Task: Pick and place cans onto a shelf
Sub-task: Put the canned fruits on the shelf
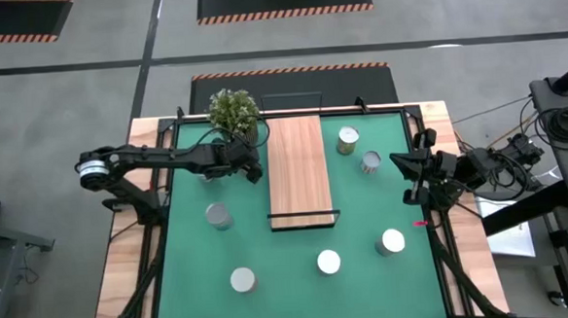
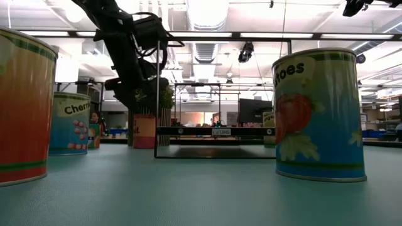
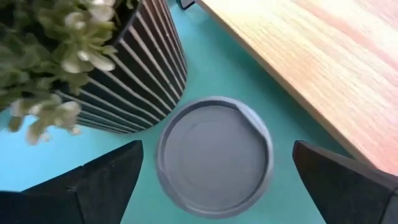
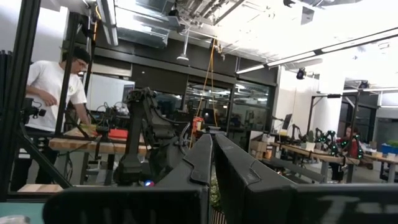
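My left gripper point(image 1: 253, 168) point(image 3: 217, 149) hovers open above a can with a grey round top point(image 3: 214, 155), one finger on each side and clear of it. That can stands upright on the green mat between the potted plant point(image 1: 233, 111) point(image 3: 74, 62) and the wooden shelf point(image 1: 297, 173) point(image 3: 311, 56). From above it is hidden under the gripper. Several other cans stand on the mat: two right of the shelf point(image 1: 348, 139) point(image 1: 370, 162), two at the left point(image 1: 218, 215), and three near the front point(image 1: 243, 279) point(image 1: 328, 263) point(image 1: 392, 242). My right gripper point(image 1: 407, 177) point(image 4: 211, 162) waits shut at the right edge.
The plant's striped pot point(image 3: 130, 68) stands close beside the can under my left gripper, and the shelf's long edge point(image 3: 280, 81) runs along its other side. A person stands at a bench in the room beyond the table point(image 4: 53, 81).
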You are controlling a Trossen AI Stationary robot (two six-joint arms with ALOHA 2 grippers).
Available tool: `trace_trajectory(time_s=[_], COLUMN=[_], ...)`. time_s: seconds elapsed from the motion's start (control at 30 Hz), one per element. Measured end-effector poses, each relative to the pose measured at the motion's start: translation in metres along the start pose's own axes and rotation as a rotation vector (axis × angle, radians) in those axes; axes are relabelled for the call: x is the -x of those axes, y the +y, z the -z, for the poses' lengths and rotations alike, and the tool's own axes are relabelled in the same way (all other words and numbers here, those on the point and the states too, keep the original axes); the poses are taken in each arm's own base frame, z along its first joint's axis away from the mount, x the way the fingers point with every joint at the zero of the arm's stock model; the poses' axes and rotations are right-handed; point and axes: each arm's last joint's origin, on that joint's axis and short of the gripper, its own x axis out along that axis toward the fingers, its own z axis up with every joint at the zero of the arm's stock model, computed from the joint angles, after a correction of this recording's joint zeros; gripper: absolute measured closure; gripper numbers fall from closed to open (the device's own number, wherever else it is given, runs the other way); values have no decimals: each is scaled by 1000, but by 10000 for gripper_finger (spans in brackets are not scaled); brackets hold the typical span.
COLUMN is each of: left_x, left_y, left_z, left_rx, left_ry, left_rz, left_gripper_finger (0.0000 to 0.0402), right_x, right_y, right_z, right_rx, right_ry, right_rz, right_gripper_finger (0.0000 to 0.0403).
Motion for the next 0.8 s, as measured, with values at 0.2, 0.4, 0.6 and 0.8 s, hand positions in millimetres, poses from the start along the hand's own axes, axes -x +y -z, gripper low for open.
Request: trace_trajectory(time_s=[0.2,0.4,0.6,0.8], left_x=[-5,-8,-9,-9], left_y=[-1,-2,-2,-2], left_z=[1,1,1,1], left_rx=[1,1,0,4], left_ry=[8,-2,4,3], left_rz=[-7,-30,-24,-24], left_gripper_finger=[13,16,55,119], right_x=[0,0,0,0], right_y=[0,0,0,0], right_z=[0,0,0,0], right_rx=[2,10,17,20], right_ry=[0,0,0,0], right_rz=[0,0,0,0], right_gripper_finger=[394,394,394,394])
